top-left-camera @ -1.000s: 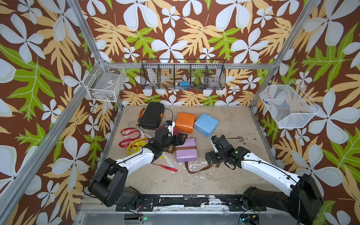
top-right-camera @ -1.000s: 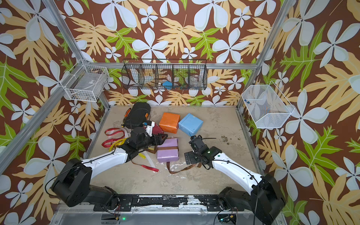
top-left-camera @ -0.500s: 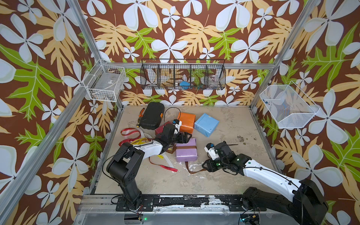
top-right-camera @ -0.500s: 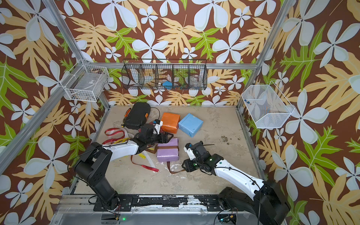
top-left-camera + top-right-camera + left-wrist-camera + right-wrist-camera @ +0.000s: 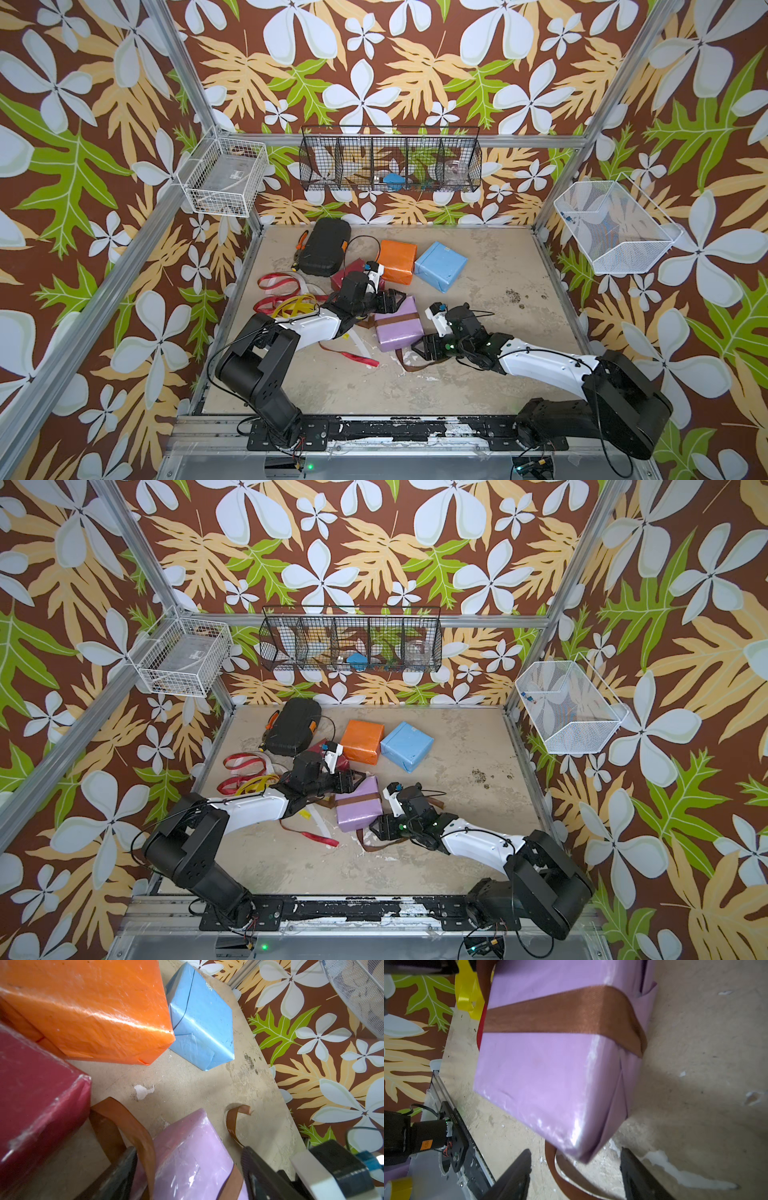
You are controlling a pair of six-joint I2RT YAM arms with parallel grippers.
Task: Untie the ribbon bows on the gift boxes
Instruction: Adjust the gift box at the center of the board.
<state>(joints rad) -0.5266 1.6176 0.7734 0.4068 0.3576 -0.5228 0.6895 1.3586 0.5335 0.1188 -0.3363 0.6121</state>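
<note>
Now, at the lilac box:
Left gripper (image 5: 188, 1174): jaws spread astride the lilac box (image 5: 398, 325) far corner, a brown ribbon (image 5: 562, 1015) loop draped over one finger.
Right gripper (image 5: 575, 1176): jaws spread at the near corner, ribbon tail between them, unpinched.
Risk: a tug drags the box; the band stays on.
Change: both arms have closed in; right jaws narrower than a second ago.

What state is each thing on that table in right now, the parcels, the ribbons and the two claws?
Lilac box: brown ribbon banded across it, ends trailing loose on the table.
Orange box: bare, no ribbon.
Blue box: bare, no ribbon.
Dark red box: no ribbon visible, partly hidden.
Red ribbon: loose on the table.
Yellow ribbon: loose, coiled.
Black case: shut.
Left gripper: open, straddling the lilac box's corner.
Right gripper: open, holding nothing.
</note>
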